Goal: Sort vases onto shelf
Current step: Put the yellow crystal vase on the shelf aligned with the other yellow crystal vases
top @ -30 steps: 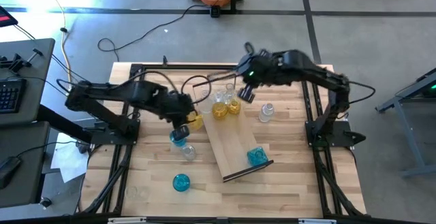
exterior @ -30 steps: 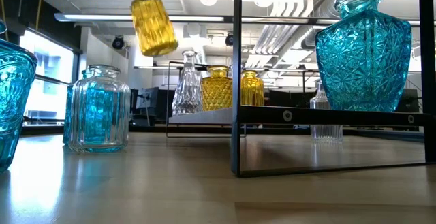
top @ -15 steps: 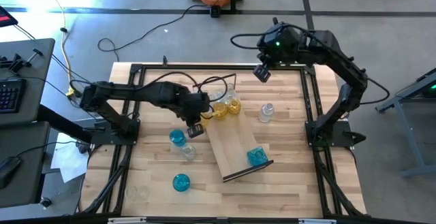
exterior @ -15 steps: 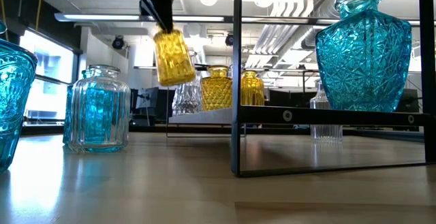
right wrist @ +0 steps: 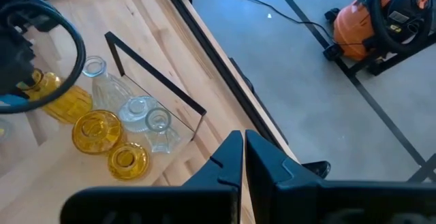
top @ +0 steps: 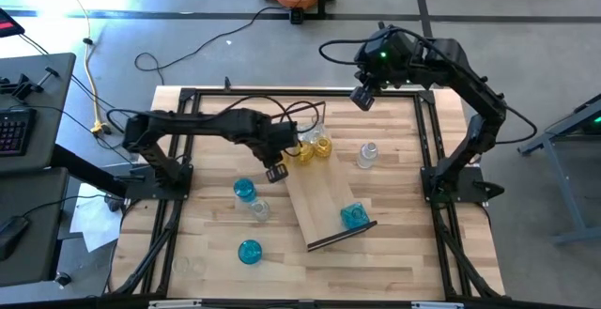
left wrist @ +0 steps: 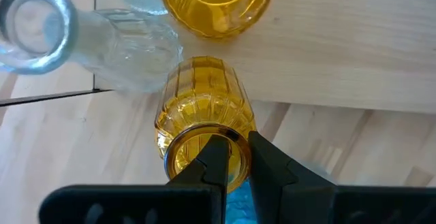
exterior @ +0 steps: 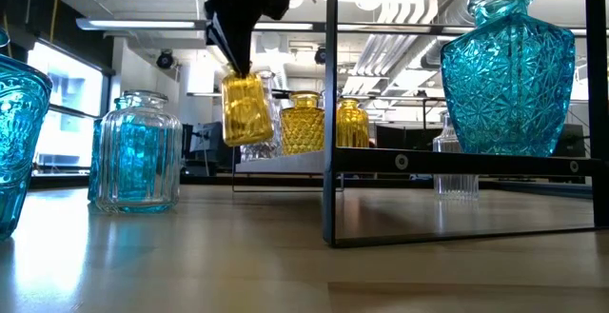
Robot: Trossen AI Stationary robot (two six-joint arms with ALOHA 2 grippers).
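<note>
Carrying continues: my left gripper (left wrist: 231, 157), pinching the amber vase (exterior: 245, 109) rim, has reached the shelf (top: 324, 196) edge; lower beside yellows next.

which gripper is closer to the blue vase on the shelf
Left. The left gripper, holding a yellow vase, hangs by the shelf's far end; the right gripper sits raised at the table's back edge, farther from the blue vase.

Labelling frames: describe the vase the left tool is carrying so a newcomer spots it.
Start at the shelf, the tilted plank mid-table. At its far end stand yellow vases; beside them the left tool holds the ribbed amber vase by its rim, the only one hanging in the air.
</note>
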